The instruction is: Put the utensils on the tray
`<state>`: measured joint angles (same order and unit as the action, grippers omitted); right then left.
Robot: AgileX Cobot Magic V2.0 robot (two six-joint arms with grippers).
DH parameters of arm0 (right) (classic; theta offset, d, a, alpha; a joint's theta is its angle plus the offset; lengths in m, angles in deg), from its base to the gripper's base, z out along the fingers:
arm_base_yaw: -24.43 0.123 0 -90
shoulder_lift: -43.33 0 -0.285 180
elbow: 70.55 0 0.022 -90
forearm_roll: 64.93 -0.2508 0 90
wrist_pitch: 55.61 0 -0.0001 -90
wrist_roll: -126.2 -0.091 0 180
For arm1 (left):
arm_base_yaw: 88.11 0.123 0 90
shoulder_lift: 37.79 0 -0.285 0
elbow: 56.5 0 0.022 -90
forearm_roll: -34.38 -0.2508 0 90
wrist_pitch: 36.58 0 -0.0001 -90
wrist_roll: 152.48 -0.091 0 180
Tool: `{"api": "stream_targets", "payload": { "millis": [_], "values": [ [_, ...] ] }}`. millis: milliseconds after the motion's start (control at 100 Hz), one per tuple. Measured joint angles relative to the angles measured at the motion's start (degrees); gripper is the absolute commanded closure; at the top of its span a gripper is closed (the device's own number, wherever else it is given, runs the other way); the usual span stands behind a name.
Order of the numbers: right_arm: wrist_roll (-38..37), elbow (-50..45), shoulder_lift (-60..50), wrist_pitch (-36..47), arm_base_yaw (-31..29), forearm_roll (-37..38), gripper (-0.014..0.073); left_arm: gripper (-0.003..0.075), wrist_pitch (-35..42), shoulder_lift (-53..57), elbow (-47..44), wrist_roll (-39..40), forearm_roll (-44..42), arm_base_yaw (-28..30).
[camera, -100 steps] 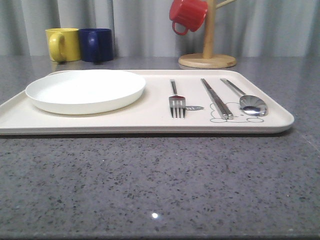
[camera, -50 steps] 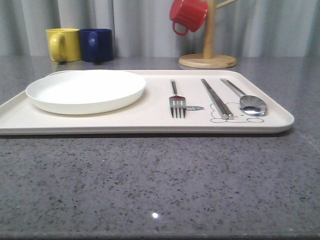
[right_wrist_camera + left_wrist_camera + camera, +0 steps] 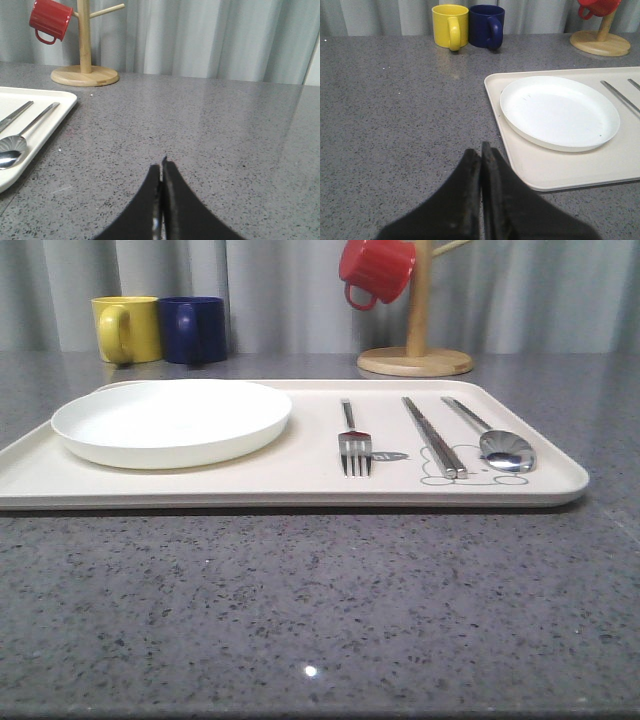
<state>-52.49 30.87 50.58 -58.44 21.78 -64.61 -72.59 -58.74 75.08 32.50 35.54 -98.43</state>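
**All three utensils lie on the tray; both hands sit closed and off to the sides**

In the front view the fork (image 3: 353,443), the chopsticks (image 3: 432,437) and the spoon (image 3: 492,437) lie side by side in the right half of the frame, all resting on the cream tray (image 3: 300,485). Their long axes run roughly from the near edge of the tray toward the far edge, handles pointing away, with clear gaps between them. A white plate (image 3: 171,422) takes up the left half of the tray.

The left hand (image 3: 481,155) has its fingers pressed together, empty, over bare tabletop (image 3: 395,110) at the lower centre of its wrist view, with the tray's corner just to the right. The right hand (image 3: 162,167) is likewise closed on nothing, with the spoon (image 3: 10,150) at the left edge of its frame.

Judging by this, the right hand is nearer the cutlery, yet nothing seems left to carry: the placing looks finished.
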Motion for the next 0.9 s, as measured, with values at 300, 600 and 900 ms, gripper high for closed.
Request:
{"api": "stream_targets", "payload": {
  "millis": [300, 600, 900],
  "values": [
    [0.00, 0.00, 0.00, 0.08, 0.00, 0.00, 0.0668, 0.0739, 1.35, 0.30, -0.40, 0.00, -1.98, 0.00],
    [0.00, 0.00, 0.00, 0.08, 0.00, 0.00, 0.0668, 0.0739, 20.67, 7.22, -16.60, 0.00, -7.78, 7.45],
    [0.00, 0.00, 0.00, 0.22, 0.00, 0.00, 0.0668, 0.0739, 26.46, 13.44, -29.12, 2.74, -6.13, 10.77]
  ]
}}
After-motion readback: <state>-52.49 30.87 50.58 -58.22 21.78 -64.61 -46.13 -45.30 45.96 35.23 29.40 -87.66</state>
